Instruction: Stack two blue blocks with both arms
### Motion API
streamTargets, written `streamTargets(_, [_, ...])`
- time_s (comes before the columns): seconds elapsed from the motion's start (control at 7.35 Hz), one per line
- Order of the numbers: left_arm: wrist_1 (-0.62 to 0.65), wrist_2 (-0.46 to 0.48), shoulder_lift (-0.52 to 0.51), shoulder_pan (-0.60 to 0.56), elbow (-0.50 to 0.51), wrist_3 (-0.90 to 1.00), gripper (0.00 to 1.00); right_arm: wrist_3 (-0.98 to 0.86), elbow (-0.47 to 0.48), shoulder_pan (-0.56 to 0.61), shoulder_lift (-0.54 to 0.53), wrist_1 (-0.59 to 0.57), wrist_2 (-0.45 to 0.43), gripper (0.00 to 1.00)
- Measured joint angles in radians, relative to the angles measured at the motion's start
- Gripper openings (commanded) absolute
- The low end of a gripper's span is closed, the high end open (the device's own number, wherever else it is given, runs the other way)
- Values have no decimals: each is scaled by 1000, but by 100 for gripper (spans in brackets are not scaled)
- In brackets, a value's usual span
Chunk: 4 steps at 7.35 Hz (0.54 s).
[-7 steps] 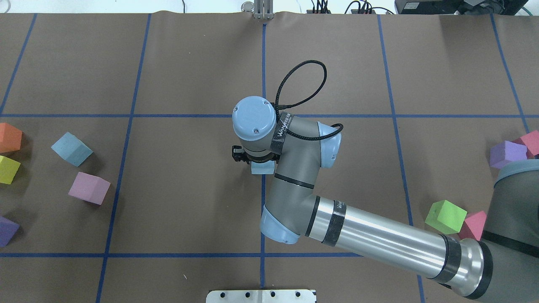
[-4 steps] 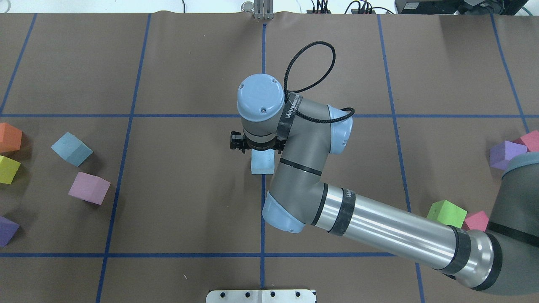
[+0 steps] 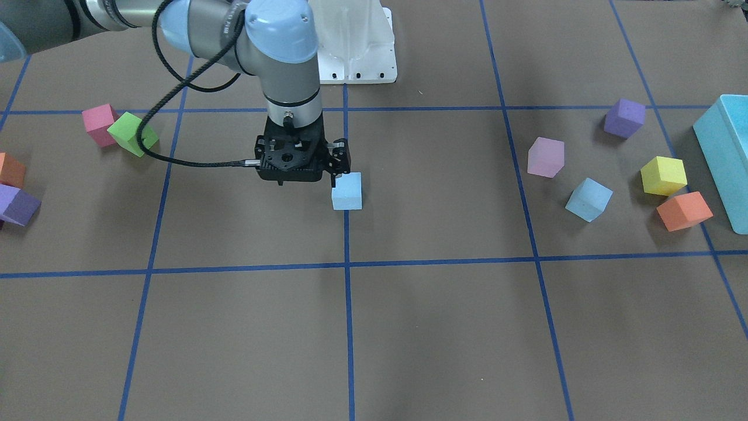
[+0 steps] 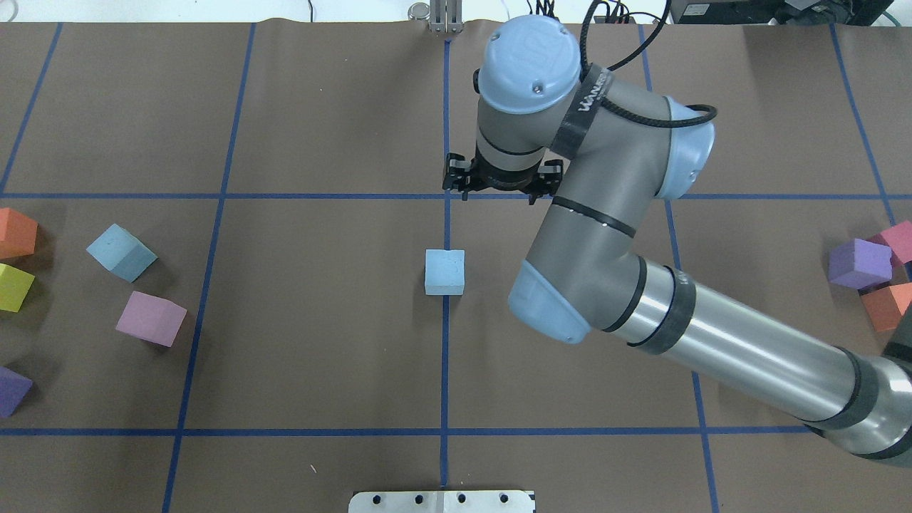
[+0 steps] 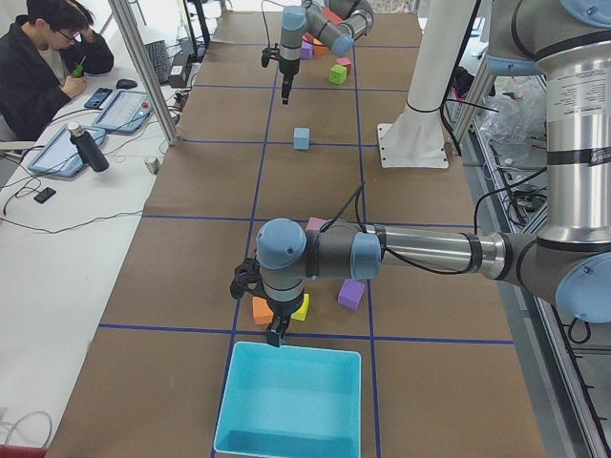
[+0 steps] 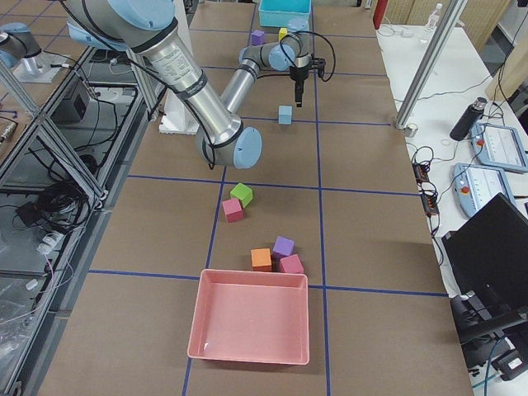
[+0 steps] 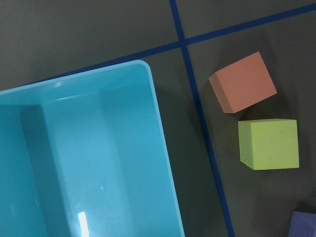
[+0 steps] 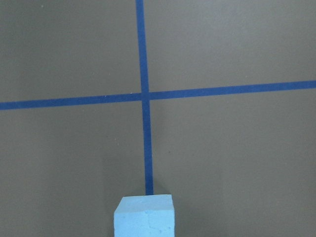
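Black against the brown table (image 4: 320, 356), the right gripper (image 3: 302, 171) hangs raised. Its jaws are spread wide and there is nothing between them. Nearest to it is the first blue block (image 4: 444, 271), which rests flat on the table below the gripper and a little to the robot's side of it, clear of the fingers. The block sits squarely on a blue tape line (image 4: 444, 356), and in the right wrist view only its top shows at the lower edge.

Much farther out, well off to this gripper's left, the second blue block (image 4: 121, 251) lies turned at an angle, with a lilac cube (image 4: 151, 318) near it on the robot's side.

Farther still, at the table's left end, the left gripper (image 5: 277, 336) points down over the rim of a turquoise bin (image 7: 158, 128). Its jaws are wide apart. An orange cube (image 7: 242, 82) and a yellow cube (image 7: 269, 144) lie side by side just beyond that rim.
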Motion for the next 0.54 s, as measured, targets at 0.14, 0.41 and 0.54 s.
streamTargets(0.14, [-49,2,-11,0,-23,0,99,-75,23,60,-41,0,12,100])
streamTargets(0.41, [-214,0,-20,1,-34,0,99,-276,45,190,-122,7,52,100])
streamTargets(0.54, [-359,2,-30,1,-17,-4,99,-395,53,257,-179,17,87,100])
